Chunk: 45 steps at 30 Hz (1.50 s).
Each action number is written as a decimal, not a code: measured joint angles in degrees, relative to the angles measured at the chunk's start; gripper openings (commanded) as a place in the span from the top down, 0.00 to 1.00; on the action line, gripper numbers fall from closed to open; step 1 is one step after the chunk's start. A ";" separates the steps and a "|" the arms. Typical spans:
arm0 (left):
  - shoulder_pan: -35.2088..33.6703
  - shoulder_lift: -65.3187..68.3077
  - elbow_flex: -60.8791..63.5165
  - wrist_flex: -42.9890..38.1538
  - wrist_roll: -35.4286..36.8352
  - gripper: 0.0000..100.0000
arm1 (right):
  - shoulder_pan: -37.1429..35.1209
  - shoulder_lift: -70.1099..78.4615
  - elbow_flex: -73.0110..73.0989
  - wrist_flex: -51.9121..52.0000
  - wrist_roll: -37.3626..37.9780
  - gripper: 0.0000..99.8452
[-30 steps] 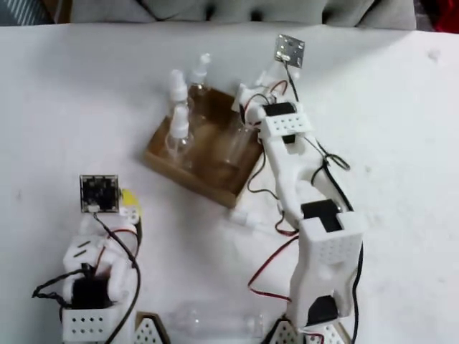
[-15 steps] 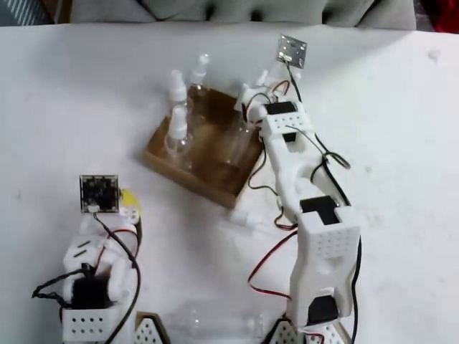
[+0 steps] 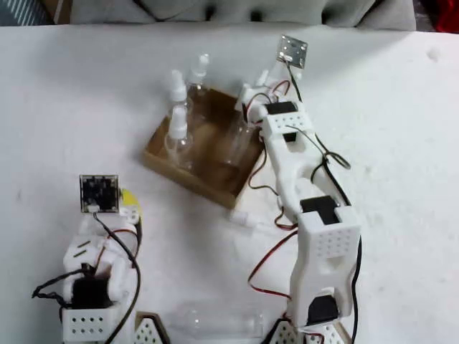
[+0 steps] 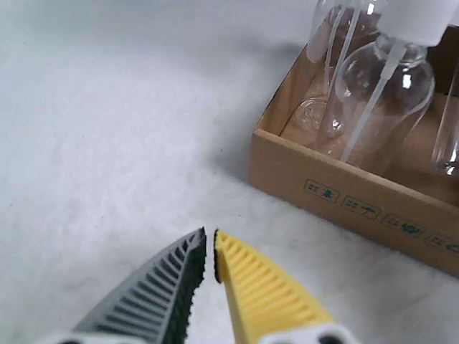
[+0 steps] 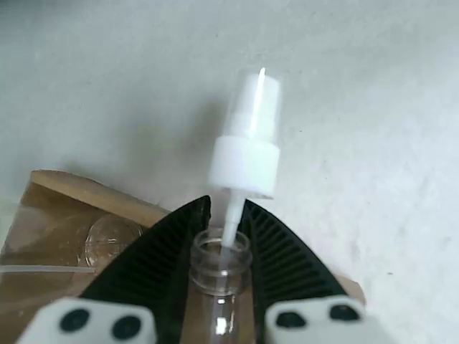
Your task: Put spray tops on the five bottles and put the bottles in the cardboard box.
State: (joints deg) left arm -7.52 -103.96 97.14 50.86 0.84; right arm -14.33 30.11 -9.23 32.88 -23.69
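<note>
bottle [image 5: 208, 271]: neck clamped in right gripper [image 5: 224, 209] | spray top [image 5: 244, 161]: unseated, tube in neck | left gripper [image 4: 210, 244]: closed, empty, near cardboard box [image 4: 337, 188]

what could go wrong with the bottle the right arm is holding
The spray top stands raised off the bottle, only its tube in the neck, so it could tip out unscrewed. The right gripper grips only the neck; the bottle might slip and knock the capped bottles in the cardboard box.

A white table [image 3: 64, 93] runs back to grey tufted upholstery [image 3: 143, 7].
</note>
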 measured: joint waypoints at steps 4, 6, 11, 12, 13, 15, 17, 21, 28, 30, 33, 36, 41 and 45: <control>0.00 0.00 0.00 0.00 0.00 0.98 | -0.18 -1.32 0.26 0.18 5.01 0.98; 0.00 0.00 0.00 0.00 0.00 0.98 | -0.44 -2.81 1.67 0.18 6.42 0.98; 0.00 0.00 0.00 0.00 0.00 0.98 | -0.18 -6.24 4.22 0.18 7.12 0.98; 0.00 0.00 0.00 0.00 0.00 0.98 | -0.18 -6.86 4.66 0.18 7.12 0.98; 0.00 0.00 0.00 0.00 0.00 0.98 | -0.18 -7.47 5.01 0.18 7.12 0.98; 0.00 0.00 0.00 0.00 0.00 0.98 | -0.35 -8.35 5.63 0.18 7.12 0.98; 0.00 0.00 0.00 0.00 0.00 0.98 | -0.44 -8.88 6.07 0.18 7.12 0.98; 0.00 0.00 0.00 0.00 0.00 0.98 | -0.35 -10.29 7.91 0.18 7.12 0.98; 0.00 0.00 0.00 0.00 0.00 0.98 | -0.35 -16.00 12.92 0.18 7.12 0.98; 0.00 0.00 0.00 0.00 0.00 0.98 | -0.35 -18.29 15.30 -0.97 7.12 0.98; 0.00 0.00 0.00 0.00 0.00 0.98 | -0.35 -21.98 21.01 -5.45 7.30 0.98; 0.00 0.00 0.00 0.00 0.00 0.98 | -0.35 -25.93 27.96 -11.34 7.38 0.98; 0.00 0.00 0.00 0.00 0.00 0.98 | -1.05 -33.41 39.21 -20.66 10.55 0.98; 0.00 0.00 0.00 0.00 0.00 0.98 | -3.43 -38.77 46.59 -25.41 13.19 0.98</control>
State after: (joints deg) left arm -7.52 -103.96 97.14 50.86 0.84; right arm -17.76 -8.66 37.36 7.47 -10.51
